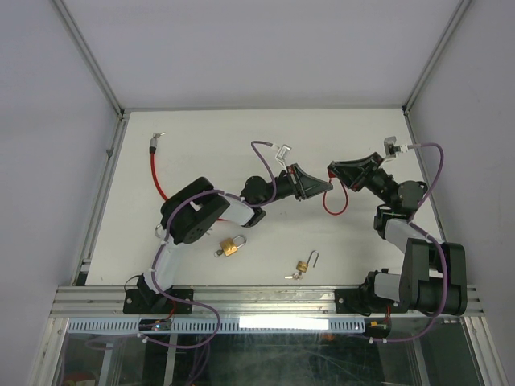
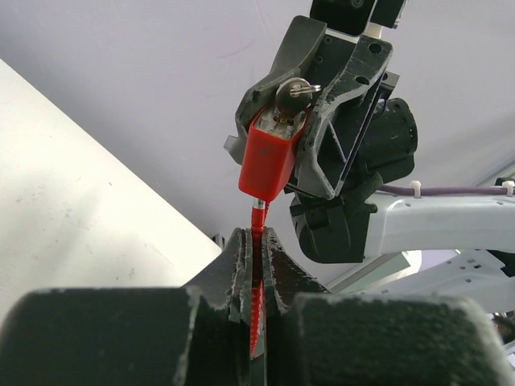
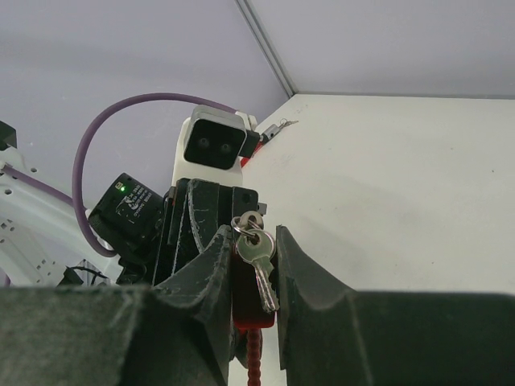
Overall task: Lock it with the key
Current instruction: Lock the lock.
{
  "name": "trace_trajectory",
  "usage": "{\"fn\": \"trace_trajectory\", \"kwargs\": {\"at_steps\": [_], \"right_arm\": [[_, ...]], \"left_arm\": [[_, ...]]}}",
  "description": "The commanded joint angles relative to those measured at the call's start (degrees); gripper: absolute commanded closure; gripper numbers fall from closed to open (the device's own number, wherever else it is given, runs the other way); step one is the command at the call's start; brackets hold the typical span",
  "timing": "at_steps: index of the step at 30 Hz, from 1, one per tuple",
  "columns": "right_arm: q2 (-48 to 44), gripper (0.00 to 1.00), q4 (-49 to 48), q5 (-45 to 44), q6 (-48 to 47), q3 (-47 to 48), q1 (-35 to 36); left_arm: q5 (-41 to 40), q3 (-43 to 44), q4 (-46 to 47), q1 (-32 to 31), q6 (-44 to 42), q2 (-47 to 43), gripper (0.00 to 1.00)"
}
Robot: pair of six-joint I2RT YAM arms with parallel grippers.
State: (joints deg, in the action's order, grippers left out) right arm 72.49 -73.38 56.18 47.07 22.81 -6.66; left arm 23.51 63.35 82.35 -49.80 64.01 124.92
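Top external: left fingers point(image 1: 315, 186) point rightward.

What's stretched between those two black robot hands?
Short red ribbed cable, from the left hand into the red padlock body the right hand grips, seen in the left wrist view.

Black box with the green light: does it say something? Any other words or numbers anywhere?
Black box sticker: white print, too small to read.
Key: no stamp I can read.
Red lock in the right claw, its cable in the left claw: no writing shows.
Brass locks: too small to tell.
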Motion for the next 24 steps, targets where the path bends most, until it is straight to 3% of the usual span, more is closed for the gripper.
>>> {"fn": "trace_trajectory", "kwargs": {"at_steps": [1, 13, 24], "right_arm": [[-0.68, 1.0, -2.41, 0.4, 0.72, 0.46, 0.28], [2.92, 1.0, -9.21, -2.59, 8.43, -1.45, 0.36], [1.14, 1.0, -12.85, -1.45, 12.63, -1.25, -0.98]], "left_arm": [[-0.43, 1.56, 6.09, -0.12, -0.49, -2.02, 1.0], [-21.81, 4.02, 17.41, -6.52, 2.34, 1.28, 1.0], [-28.65, 7.44, 17.49, -6.9, -3.73, 3.04, 1.0]]}}
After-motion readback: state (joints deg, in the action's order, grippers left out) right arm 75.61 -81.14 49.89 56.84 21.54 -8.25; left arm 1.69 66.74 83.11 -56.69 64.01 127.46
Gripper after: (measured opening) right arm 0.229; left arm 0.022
